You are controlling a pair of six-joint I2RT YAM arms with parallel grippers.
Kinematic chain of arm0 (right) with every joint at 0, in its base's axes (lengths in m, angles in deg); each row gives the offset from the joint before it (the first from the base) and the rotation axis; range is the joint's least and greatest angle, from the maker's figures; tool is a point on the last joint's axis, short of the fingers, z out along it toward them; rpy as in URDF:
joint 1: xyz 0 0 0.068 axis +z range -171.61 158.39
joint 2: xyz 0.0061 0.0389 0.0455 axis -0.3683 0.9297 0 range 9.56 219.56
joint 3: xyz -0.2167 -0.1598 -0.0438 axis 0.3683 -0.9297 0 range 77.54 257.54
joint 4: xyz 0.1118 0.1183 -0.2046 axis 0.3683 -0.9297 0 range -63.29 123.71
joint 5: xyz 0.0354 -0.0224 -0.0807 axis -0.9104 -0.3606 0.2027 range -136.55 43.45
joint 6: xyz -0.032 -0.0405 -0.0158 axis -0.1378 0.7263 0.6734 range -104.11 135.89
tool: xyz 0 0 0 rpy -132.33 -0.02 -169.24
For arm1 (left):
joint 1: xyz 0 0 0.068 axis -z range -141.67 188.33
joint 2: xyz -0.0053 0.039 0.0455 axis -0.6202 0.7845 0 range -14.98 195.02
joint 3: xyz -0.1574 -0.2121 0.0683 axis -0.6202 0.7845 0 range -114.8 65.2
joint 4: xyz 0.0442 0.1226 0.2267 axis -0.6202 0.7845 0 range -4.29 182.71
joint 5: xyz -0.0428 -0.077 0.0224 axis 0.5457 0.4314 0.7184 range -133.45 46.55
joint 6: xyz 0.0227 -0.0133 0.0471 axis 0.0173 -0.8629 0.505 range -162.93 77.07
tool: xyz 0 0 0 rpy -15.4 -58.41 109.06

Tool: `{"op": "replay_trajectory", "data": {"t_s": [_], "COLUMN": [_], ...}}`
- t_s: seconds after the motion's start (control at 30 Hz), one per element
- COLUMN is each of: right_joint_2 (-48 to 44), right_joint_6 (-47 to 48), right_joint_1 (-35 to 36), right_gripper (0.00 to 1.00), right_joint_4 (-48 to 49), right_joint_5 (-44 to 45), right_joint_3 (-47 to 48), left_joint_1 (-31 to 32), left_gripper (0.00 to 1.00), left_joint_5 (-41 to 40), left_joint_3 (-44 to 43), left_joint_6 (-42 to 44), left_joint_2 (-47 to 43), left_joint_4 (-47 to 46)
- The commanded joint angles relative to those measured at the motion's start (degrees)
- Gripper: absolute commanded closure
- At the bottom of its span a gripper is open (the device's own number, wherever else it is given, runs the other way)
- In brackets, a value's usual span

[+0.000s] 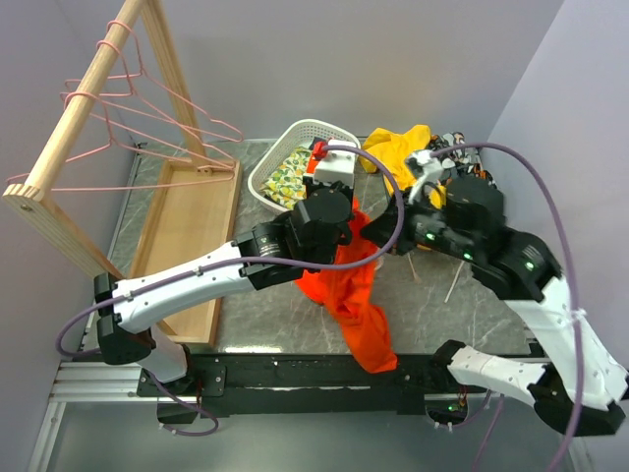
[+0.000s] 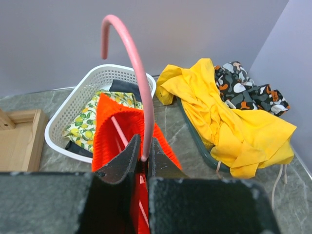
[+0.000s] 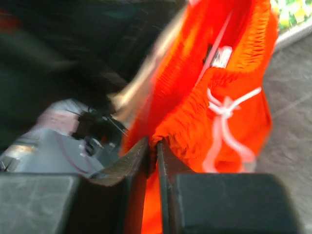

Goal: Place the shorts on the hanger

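The orange-red shorts [image 1: 354, 295] hang in mid-air over the table's front middle, between the two arms. My left gripper [image 2: 145, 155] is shut on the neck of a pink hanger [image 2: 139, 73], whose hook curves up above the jaws. The shorts' ribbed waistband [image 2: 114, 129] stands open around the hanger. My right gripper [image 3: 154, 145] is shut on the gathered waistband of the shorts [image 3: 195, 122], beside the white drawstring [image 3: 222, 122]. In the top view the left gripper [image 1: 329, 218] and the right gripper [image 1: 385, 228] are close together above the shorts.
A white basket [image 1: 295, 147] holding a lemon-print cloth [image 2: 92, 119] stands at the back middle. A yellow garment [image 2: 229, 117] lies over a dark tray at the back right. A wooden rack [image 1: 98, 108] with several pink hangers [image 1: 147, 118] stands on the left.
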Motion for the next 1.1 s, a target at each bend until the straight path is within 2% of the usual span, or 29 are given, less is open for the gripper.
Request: {"op": "replay_trajectory", "data": {"t_s": [0.0, 0.07, 0.13, 0.23, 0.3, 0.4, 0.43, 0.5, 0.53, 0.67, 0.77, 0.93, 1.03, 1.07], "right_joint_2": [-0.5, -0.5, -2.4, -6.4, -7.6, -9.3, -9.5, -9.5, -9.3, -5.2, 0.0, 7.7, 10.3, 10.5], "right_joint_6": [2.8, 3.1, 3.1, 2.9, 2.4, -0.9, -3.4, -6.0, -8.6, -13.6, -17.0, -24.3, -30.7, -31.9], "right_joint_1": [0.6, 0.6, 0.6, 2.4, 7.1, 15.1, 19.7, 23.6, 28.5, 40.9, 45.6, 46.5, 46.5, 46.5], "right_gripper": [0.78, 0.67, 0.5, 0.38, 0.36, 0.35, 0.35, 0.35, 0.35, 0.29, 0.22, 0.19, 0.26, 0.34], "right_joint_4": [1.6, -0.6, 0.3, 2.0, 1.7, 2.8, 4.2, 6.8, 9.3, 10.8, 8.8, -0.4, -7.7, -8.8], "right_joint_5": [7.9, 12.0, 13.4, 13.4, 14.8, 22.4, 25.5, 28.1, 30.0, 51.0, 61.1, 70.3, 74.0, 74.4], "right_joint_3": [0.2, 1.2, 1.0, -0.2, -1.0, -5.1, -7.6, -10.5, -12.9, -13.5, -10.0, -4.6, -2.8, -2.9], "left_joint_1": [0.4, 0.4, 0.4, 0.1, -0.8, -2.8, -3.2, -3.7, -3.7, -4.0, -4.1, -4.0, -4.1, -4.1], "left_gripper": [0.99, 0.99, 0.99, 0.99, 0.99, 0.99, 0.99, 0.99, 0.99, 0.99, 0.99, 0.99, 0.99, 0.99], "left_joint_5": [1.0, 0.6, -0.3, -2.4, -1.8, 0.2, 0.3, -0.1, -0.3, -0.2, 0.2, 0.8, 2.0, 2.6], "left_joint_3": [-1.7, -2.0, -3.7, -6.3, -9.0, -12.6, -13.3, -15.0, -15.5, -18.3, -18.8, -19.4, -19.1, -19.1], "left_joint_6": [2.0, 2.0, 2.3, 2.3, 1.0, -2.5, -3.8, -4.2, -4.5, -5.8, -6.3, -7.2, -7.8, -8.0], "left_joint_2": [-5.1, -5.1, -3.5, -1.2, 0.0, 2.0, 3.0, 3.8, 4.6, 6.3, 6.9, 6.8, 6.4, 6.4], "left_joint_4": [-5.3, -4.5, -3.3, -0.6, 3.2, 6.8, 8.5, 9.4, 10.2, 12.4, 12.7, 13.2, 13.0, 13.2]}}
